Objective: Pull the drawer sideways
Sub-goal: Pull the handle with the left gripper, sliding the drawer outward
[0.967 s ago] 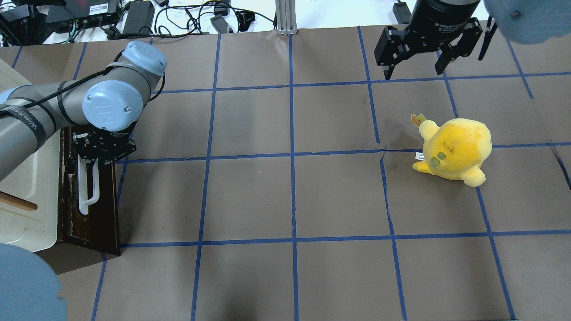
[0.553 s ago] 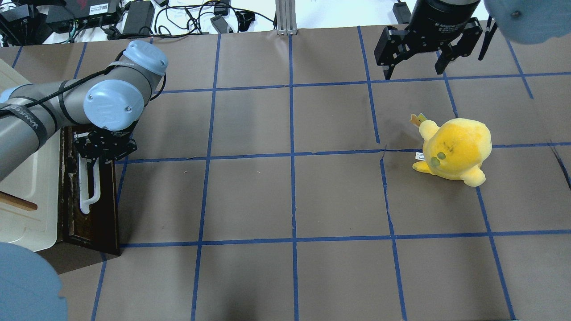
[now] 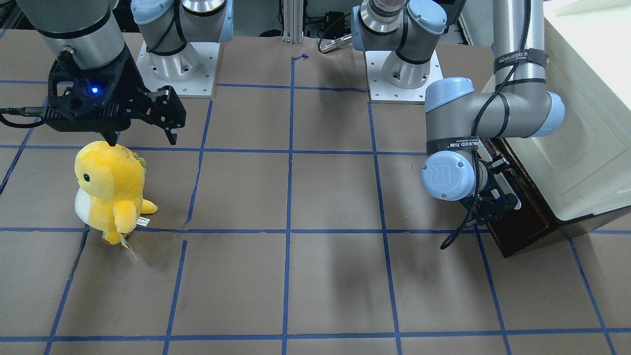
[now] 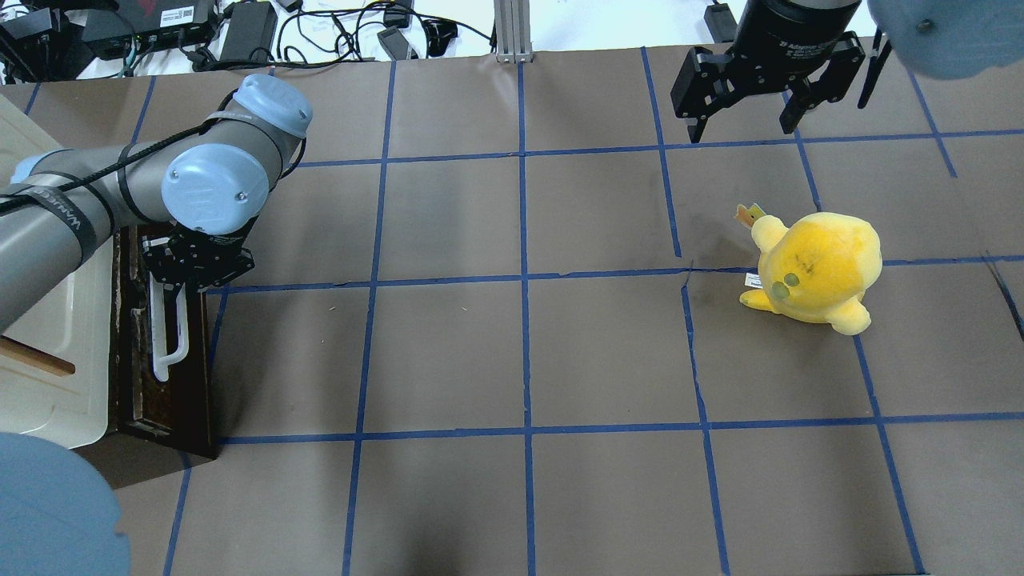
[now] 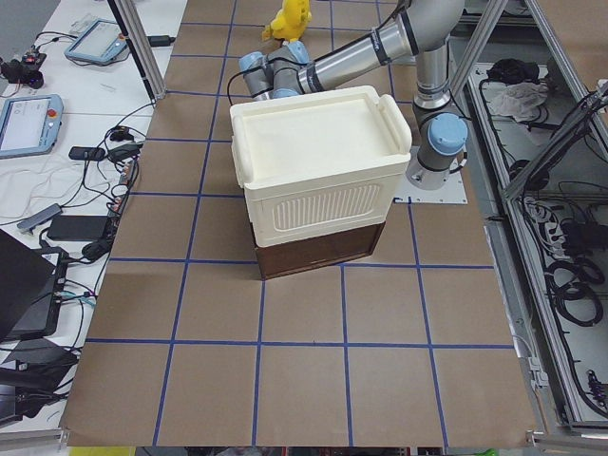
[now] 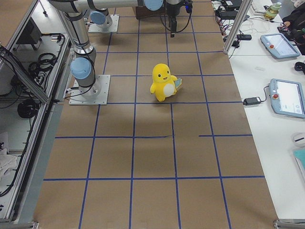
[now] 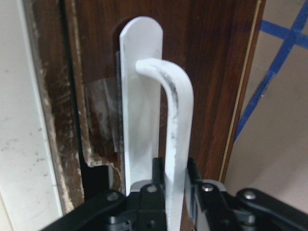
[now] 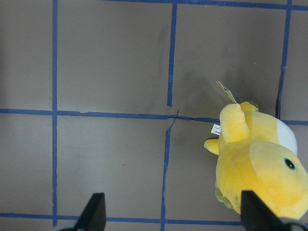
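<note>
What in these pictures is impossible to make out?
Inside of the drawer: all views, covered by the cream box.
The left gripper: front-facing view, mostly behind its arm's joint.
The right gripper: own wrist view, cut off by the bottom edge.
Tag print on the plush toy: too small everywhere.

Tool snug around white handle — dark drawer

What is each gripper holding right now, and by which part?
The left gripper is shut on the long white bar handle of the dark brown wooden drawer, gripping its straight run near one bend. The right gripper is open, holding nothing.
</note>
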Robot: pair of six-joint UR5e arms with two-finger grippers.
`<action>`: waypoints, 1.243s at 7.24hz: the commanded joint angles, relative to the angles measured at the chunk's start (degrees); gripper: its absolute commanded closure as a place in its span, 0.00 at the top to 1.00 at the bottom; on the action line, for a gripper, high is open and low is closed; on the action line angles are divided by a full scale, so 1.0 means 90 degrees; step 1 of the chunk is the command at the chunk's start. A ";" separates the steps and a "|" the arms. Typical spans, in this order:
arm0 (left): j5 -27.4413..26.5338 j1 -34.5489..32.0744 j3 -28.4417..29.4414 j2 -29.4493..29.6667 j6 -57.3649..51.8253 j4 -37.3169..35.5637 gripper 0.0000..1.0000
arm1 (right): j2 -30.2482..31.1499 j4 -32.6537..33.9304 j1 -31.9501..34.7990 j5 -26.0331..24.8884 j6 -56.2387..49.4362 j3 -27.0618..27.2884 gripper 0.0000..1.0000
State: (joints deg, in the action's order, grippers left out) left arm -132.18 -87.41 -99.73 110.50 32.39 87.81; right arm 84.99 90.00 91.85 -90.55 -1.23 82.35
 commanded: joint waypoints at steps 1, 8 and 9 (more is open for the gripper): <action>-0.0001 -0.0083 0.0036 -0.0032 0.0064 0.0096 0.24 | 0.0000 0.0000 0.0000 -0.0007 0.0000 0.0000 1.00; 0.0273 -0.0268 0.0339 0.0017 0.0239 0.0448 0.27 | 0.0000 0.0000 0.0000 0.0002 0.0000 0.0000 1.00; 0.0273 -0.0346 0.0358 0.0055 0.0259 0.0438 0.27 | 0.0000 0.0000 0.0000 0.0002 0.0000 0.0000 1.00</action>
State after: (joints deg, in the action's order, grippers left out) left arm -129.74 -89.94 -96.65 110.74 34.53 91.78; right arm 84.99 90.00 91.85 -90.55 -1.23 82.35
